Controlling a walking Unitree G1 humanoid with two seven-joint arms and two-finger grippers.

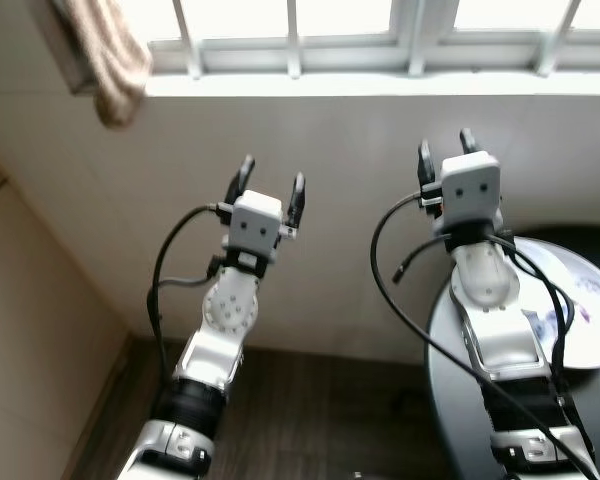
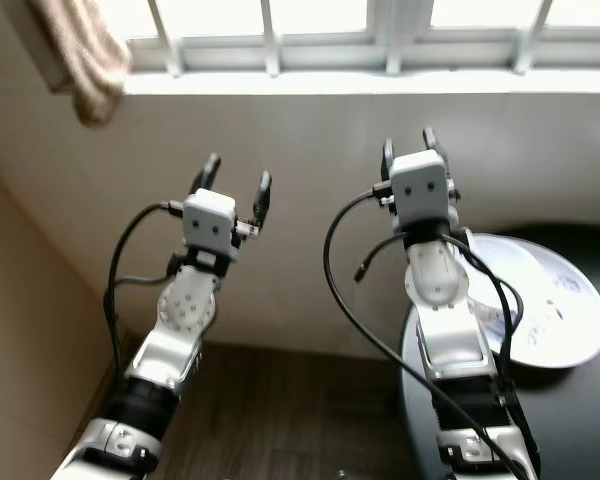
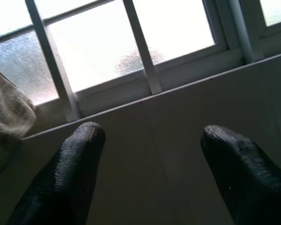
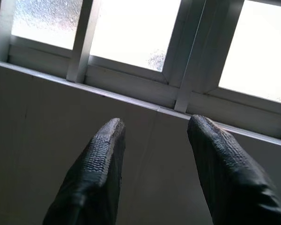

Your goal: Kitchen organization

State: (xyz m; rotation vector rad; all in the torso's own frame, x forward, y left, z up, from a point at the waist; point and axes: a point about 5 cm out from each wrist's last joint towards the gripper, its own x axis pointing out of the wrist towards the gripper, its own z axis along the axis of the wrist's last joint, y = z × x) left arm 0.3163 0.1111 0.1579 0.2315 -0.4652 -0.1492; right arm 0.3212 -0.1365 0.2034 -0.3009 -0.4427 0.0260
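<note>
Plate: white, with small dark marks, lying on the round dark surface at the right, just under the right arm.
Round dark surface: low at the right side, next to the tiled wall.
Right gripper: held up in the air in front of the wall, above the plate, not touching it.
Right fingers: apart, with a gap between them, holding nothing, pointing up at the window.
Left gripper: held up in the air too, well to the left of the plate, lower than the right one.
Left fingers: spread wide, holding nothing, pointing at the wall below the window.
Black cables: looping beside both arms.
Towel: beige, hanging at the top left by the window ledge.
Cabinet: pale, along the left side.
Floor: dark wood, down between the two arms.
</note>
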